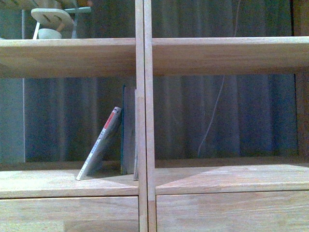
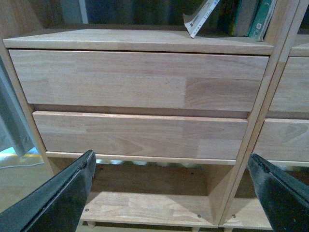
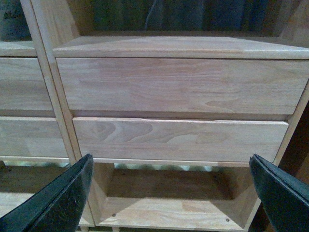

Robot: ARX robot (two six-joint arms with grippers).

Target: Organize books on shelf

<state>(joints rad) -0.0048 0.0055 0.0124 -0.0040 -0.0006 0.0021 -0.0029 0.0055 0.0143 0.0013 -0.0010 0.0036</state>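
The light-wood shelf [image 1: 145,96] fills the front view. In its left compartment a thin white book [image 1: 100,145] with a red-marked spine leans to the right against a teal book [image 1: 128,130] standing upright beside the central post. The left wrist view shows the white book [image 2: 200,17] and the teal book [image 2: 260,19] above two drawer fronts [image 2: 140,79]. My left gripper [image 2: 171,186] is open, low in front of the left drawers, holding nothing. My right gripper [image 3: 169,188] is open before the right column's drawers [image 3: 183,84], also holding nothing. Neither arm appears in the front view.
A pale wooden toy [image 1: 50,21] stands on the upper left shelf board. A curtain and a thin white cord [image 1: 212,116] hang behind the open back. Below the drawers lies an open bottom bay [image 3: 169,203]. A darker brown edge [image 1: 301,96] stands at the far right.
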